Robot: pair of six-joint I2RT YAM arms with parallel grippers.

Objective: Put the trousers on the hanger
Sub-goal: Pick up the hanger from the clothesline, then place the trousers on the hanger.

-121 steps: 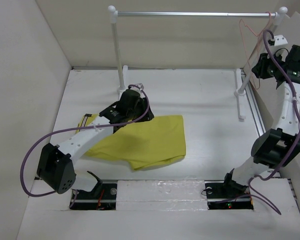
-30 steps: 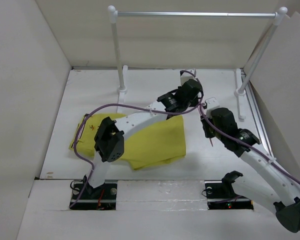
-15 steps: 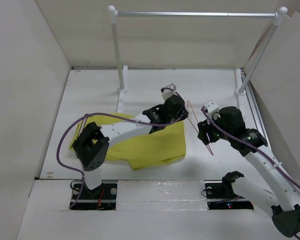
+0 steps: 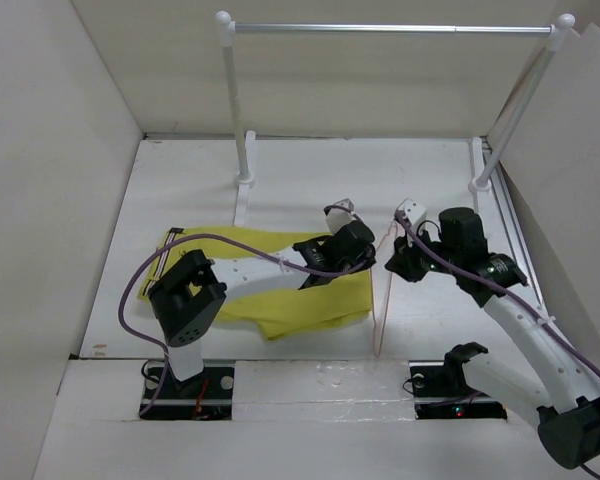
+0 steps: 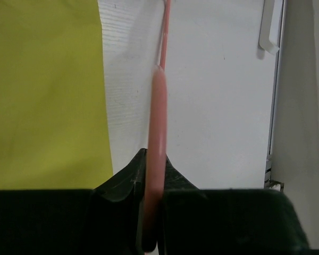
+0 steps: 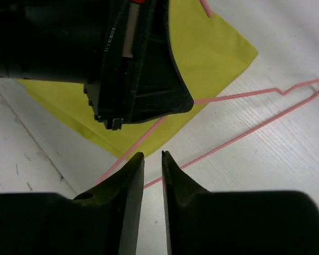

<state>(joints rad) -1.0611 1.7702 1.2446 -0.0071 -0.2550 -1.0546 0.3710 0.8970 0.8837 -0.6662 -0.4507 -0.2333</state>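
The yellow trousers (image 4: 280, 290) lie flat on the table left of centre; they also show in the left wrist view (image 5: 42, 95) and the right wrist view (image 6: 212, 42). The thin pink hanger (image 4: 379, 300) runs from the grippers toward the near edge. My left gripper (image 4: 365, 250) is shut on the hanger's wire (image 5: 158, 106), just past the trousers' right edge. My right gripper (image 4: 398, 262) is close to the right of it. In the right wrist view its jaws (image 6: 150, 155) stand slightly apart and empty, above the hanger's triangle (image 6: 255, 93).
The tall white-posted stand (image 4: 230, 100) with its silver rail (image 4: 380, 28) spans the back of the table. One of its feet (image 5: 269, 26) shows in the left wrist view. Walls close in on the left (image 4: 50, 180) and right (image 4: 570, 150).
The hanger has swung from a long slanting line beside the right gripper to a long line pointing at the near edge. Both grippers have shifted a long way, and the right one now sits beside the wire.
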